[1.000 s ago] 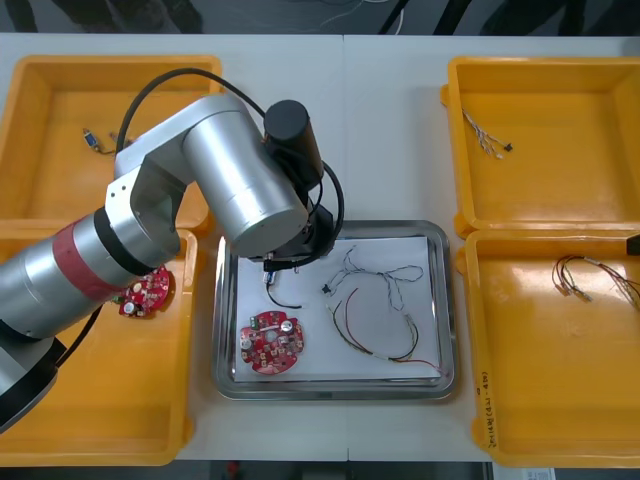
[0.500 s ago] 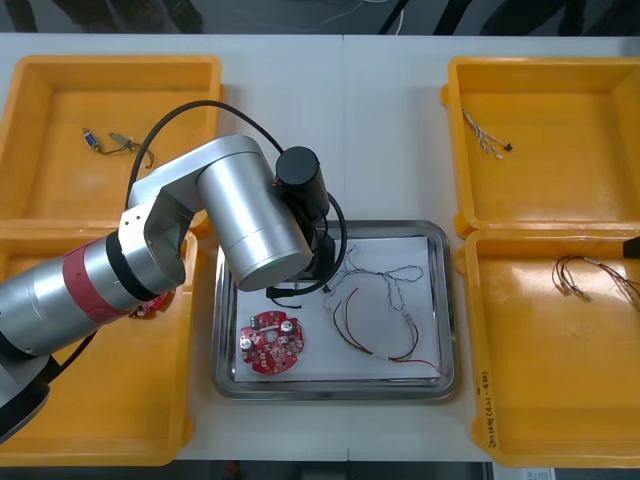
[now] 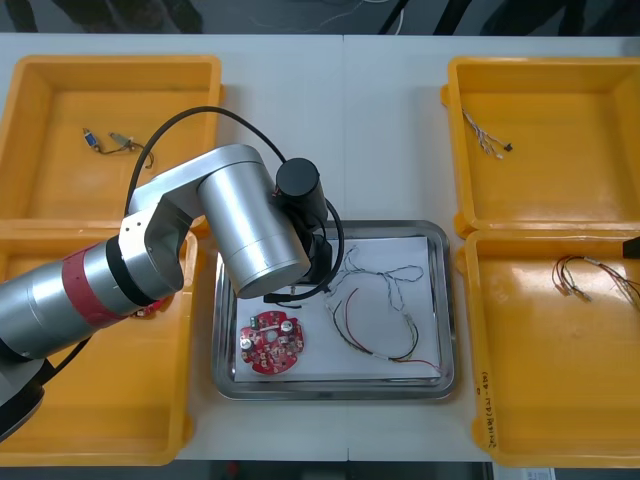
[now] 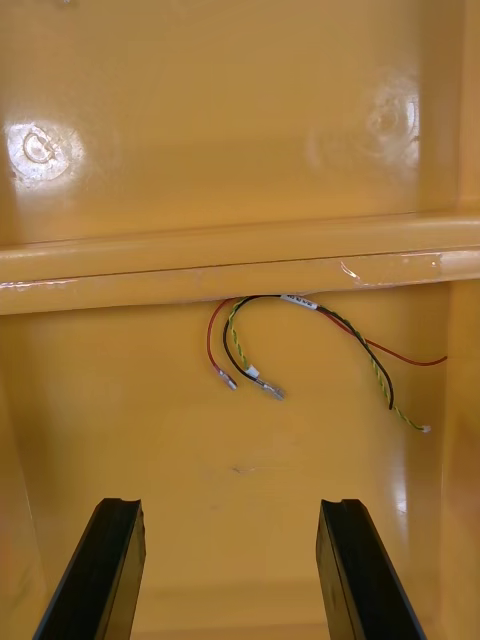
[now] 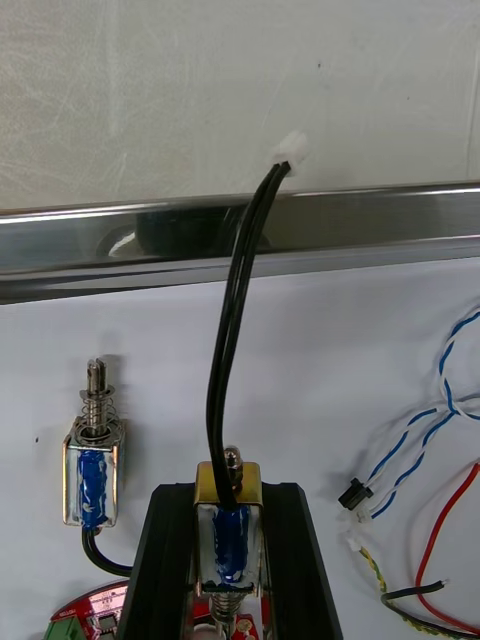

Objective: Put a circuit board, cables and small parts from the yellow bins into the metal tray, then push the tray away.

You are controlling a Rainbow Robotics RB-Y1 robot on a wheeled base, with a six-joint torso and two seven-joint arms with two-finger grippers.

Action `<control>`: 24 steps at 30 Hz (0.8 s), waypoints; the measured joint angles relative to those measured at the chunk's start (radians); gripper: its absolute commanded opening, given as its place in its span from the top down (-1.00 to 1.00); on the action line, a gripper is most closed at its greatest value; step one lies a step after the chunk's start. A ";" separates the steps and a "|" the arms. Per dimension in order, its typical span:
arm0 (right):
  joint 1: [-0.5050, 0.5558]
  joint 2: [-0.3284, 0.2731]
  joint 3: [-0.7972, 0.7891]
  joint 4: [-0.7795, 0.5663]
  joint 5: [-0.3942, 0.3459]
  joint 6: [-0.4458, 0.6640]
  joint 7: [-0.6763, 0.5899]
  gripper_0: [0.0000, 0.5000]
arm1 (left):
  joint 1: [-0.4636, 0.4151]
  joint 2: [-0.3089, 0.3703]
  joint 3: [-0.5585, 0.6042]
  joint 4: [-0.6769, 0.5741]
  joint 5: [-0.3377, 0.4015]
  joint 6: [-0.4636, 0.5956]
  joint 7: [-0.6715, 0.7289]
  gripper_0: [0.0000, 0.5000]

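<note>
1. Your left gripper (image 5: 228,500) sits over the left half of the shiny metal tray with the white lining (image 3: 447,300). Its fingers are clamped on a small brass-framed metal part with a blue coil (image 5: 228,535).
2. The thin black cable (image 5: 225,350) rises from that part. Its white plug end looks to lie past the tray's rim, toward the light counter (image 3: 380,130).
3. The step in hand, as I read it, is to set this part on the lining. You can't tell whether it touches yet, so lower slowly before you release.
4. A matching small metal part (image 5: 93,470) lies just beside the fingers, and the round red circuit board (image 3: 270,343) is near their base. Aim for the bare lining between them and land on neither.
5. The twisted blue and white cable (image 5: 405,437) and the red and yellow cable (image 5: 432,540) lie near the other finger. Part the fingers only as much as needed so you don't drag them.
6. Pull away straight up, because the black cable could snag and tug the part out.
7. Your right gripper (image 4: 228,510) hovers over a second red and yellow cable (image 4: 300,302) in the near right yellow plastic bin (image 4: 240,150). Its fingers are spread and hold nothing, so leave it parked.
</note>
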 measured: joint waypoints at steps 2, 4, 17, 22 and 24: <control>0.000 0.000 0.000 0.000 0.000 0.000 0.000 -1.00 | 0.000 0.000 0.000 0.000 0.000 -0.002 0.000 -0.97; 0.000 0.000 0.000 0.000 0.000 0.000 0.000 -1.00 | 0.000 0.001 0.000 0.000 0.000 -0.002 0.000 -1.00; 0.000 0.000 0.000 0.000 0.000 0.000 0.000 -1.00 | 0.000 0.005 0.000 0.000 -0.007 -0.002 0.000 -1.00; 0.000 0.000 0.000 0.000 0.000 0.000 0.000 -1.00 | 0.000 0.017 0.015 0.000 0.013 -0.002 0.000 -1.00; 0.000 0.000 0.000 -0.001 0.000 0.000 0.000 -1.00 | 0.000 0.021 0.034 0.000 0.034 0.001 0.000 -1.00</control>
